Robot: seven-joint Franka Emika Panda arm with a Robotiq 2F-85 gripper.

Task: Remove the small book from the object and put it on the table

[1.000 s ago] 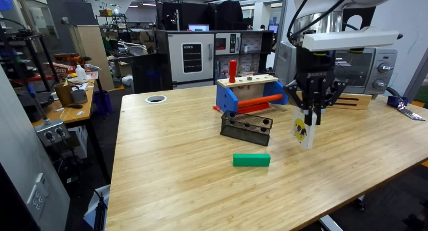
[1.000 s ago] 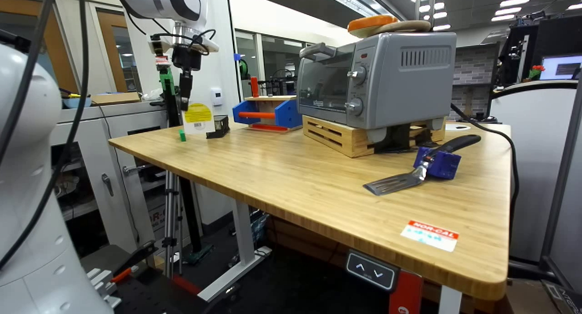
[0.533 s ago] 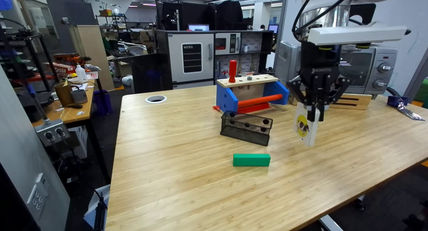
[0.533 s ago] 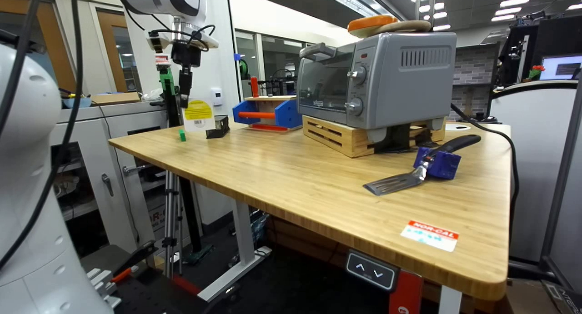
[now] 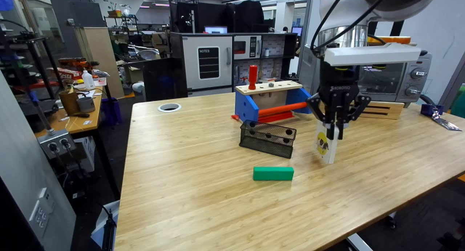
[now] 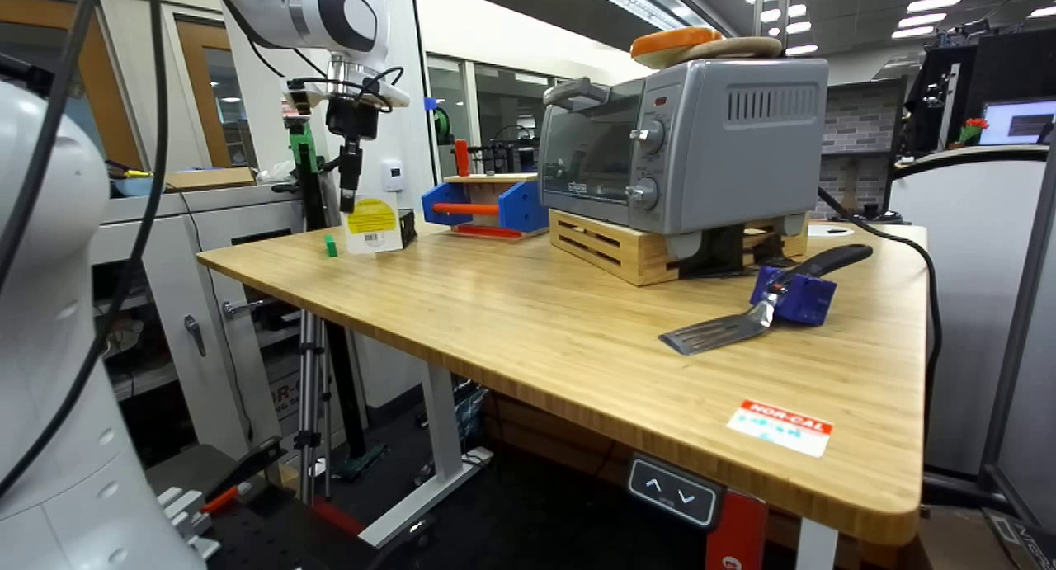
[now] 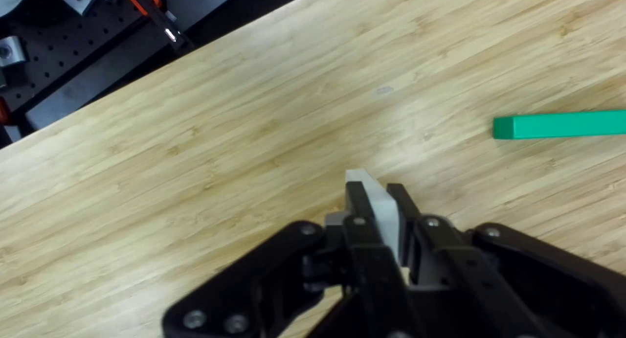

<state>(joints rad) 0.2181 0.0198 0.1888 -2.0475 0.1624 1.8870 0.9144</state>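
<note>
Wrist view, nearest item: the Robotiq gripper [image 7: 375,193] is clamped on the small book [image 7: 386,215], its jaws drawn against both faces. At two o'clock from the book, well apart, a green rectangular block [image 7: 567,125] lies on the butcher-block table [image 7: 220,147].

Exterior findings: in both exterior views the book hangs upright beneath the gripper, low over the table; contact between its lower edge and the wood cannot be confirmed. In an exterior view the black wire-mesh rack [image 5: 267,145] stands apart from the book at nine o'clock; farther back are a toy workbench [image 5: 279,109], between ten and eleven, and a toaster oven [image 5: 385,80], between one and two.

Step assessment: removal from the rack is judged complete and placement is judged in hand. The next move calls for a short, level descent until the lower edge seats, then a gentle release. Risk noted: a thin book let go on its edge may topple.

Markings, taken outward from the gripper: ROBOTIQ reads plainly on its body. One book face carries a yellow disc with a small dark figure; the other carries yellow printing and a barcode, text not legible. A red-and-white sticker [image 6: 780,428] on the table reads NOR-CAL, handwriting beneath it unread. In the background of an exterior view, at ten o'clock from the book, a play kitchen [image 5: 224,76] bears the heading NOTES; a red carton [image 5: 71,75], between nine and ten, yields only "esta".
</note>
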